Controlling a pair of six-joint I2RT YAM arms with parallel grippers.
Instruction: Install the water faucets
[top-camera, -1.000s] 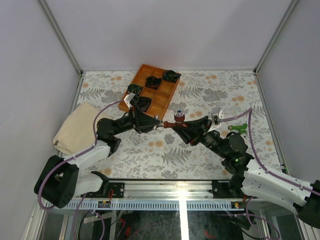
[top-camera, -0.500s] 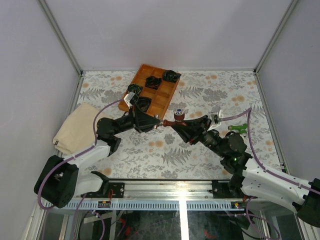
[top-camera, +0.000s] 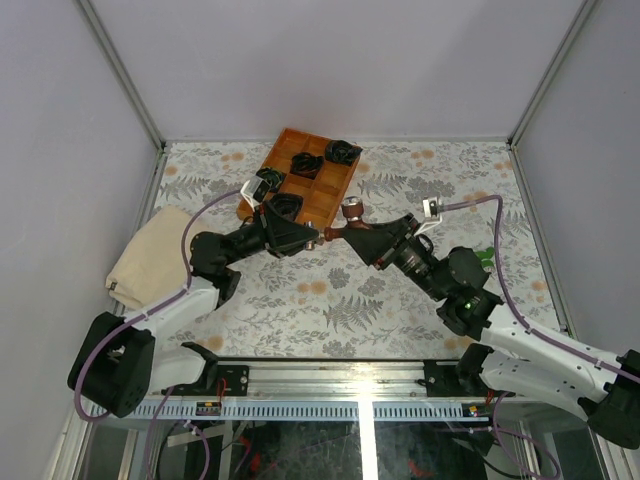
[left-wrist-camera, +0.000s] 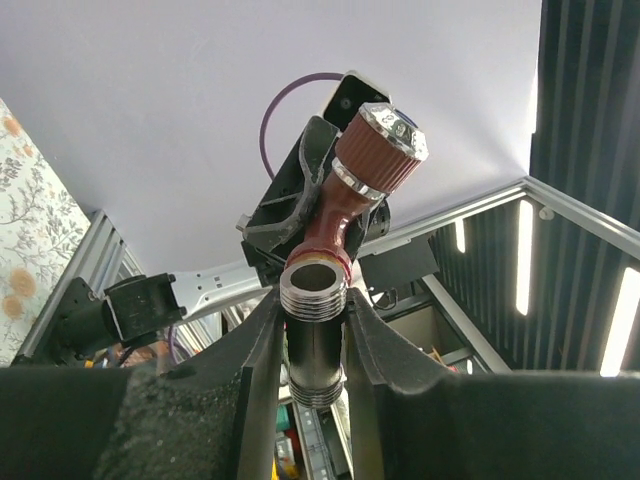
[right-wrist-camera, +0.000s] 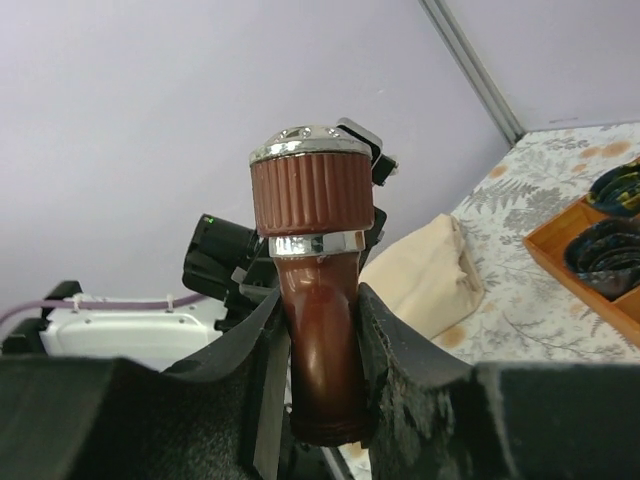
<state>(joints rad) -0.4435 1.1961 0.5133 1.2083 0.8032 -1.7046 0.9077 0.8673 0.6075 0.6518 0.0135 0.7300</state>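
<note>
Just right of wooden tray (top-camera: 322, 205): red-brown faucet (top-camera: 350, 212) clamped at body by right gripper (right-wrist-camera: 320, 340), separate silvery threaded fitting at its end by left gripper (left-wrist-camera: 313, 320). Farther right: green faucet (top-camera: 486, 257), mostly hidden behind right arm (top-camera: 450, 275).

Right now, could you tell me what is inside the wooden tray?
Four black-and-green coiled bundles sit in separate compartments of the wooden tray. The left arm hides its near corner.
</note>
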